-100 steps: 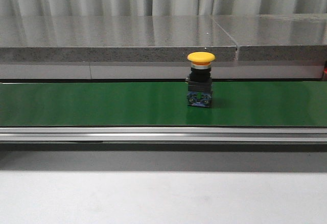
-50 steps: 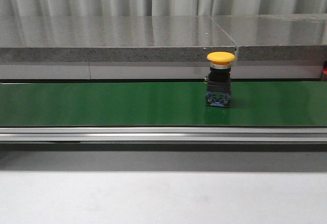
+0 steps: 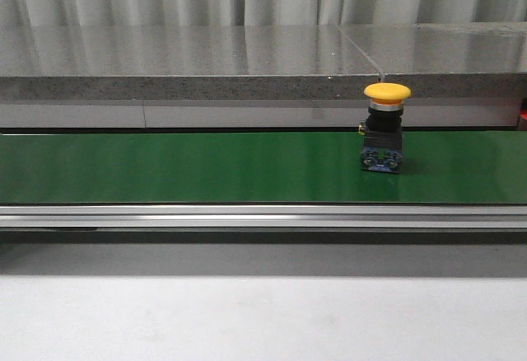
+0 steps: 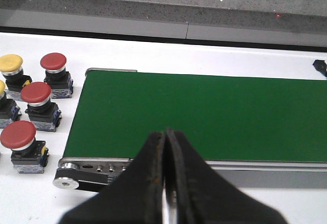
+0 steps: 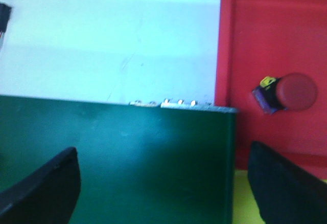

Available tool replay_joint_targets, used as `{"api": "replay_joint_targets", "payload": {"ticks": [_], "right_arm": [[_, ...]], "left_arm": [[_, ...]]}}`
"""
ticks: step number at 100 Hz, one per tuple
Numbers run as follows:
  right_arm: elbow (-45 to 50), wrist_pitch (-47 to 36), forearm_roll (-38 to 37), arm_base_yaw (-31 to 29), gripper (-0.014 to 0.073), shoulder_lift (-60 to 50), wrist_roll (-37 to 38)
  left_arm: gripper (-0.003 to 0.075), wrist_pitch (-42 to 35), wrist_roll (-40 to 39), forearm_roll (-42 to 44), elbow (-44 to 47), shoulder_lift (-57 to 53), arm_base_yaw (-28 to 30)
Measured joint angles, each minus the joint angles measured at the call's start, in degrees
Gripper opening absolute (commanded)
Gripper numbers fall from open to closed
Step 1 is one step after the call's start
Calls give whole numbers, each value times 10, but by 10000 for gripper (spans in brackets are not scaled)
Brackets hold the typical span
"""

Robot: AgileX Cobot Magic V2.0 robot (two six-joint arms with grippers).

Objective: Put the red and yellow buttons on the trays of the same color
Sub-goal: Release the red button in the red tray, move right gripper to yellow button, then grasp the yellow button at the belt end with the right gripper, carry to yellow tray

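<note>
On belt: yellow button (image 3: 387,126) upright, toward the right side; nearer arm: right
Right gripper (image 5: 163,183): spread wide, empty; left gripper (image 4: 164,183): clenched, empty

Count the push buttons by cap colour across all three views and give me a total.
Red buttons: 4
Yellow buttons: 3, one cut off by the picture's edge
Total: 7
</note>
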Motion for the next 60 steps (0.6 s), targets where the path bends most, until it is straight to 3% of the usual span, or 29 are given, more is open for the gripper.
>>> {"api": "replay_joint_targets", "payload": {"ticks": [31, 60], "right_arm": [[186, -18, 0, 65, 654, -104, -23], [232, -27, -1, 148, 654, -116, -57]], "left_arm": [[-19, 0, 0, 0, 0, 0, 0], [-19, 0, 0, 0, 0, 0, 0]]}}
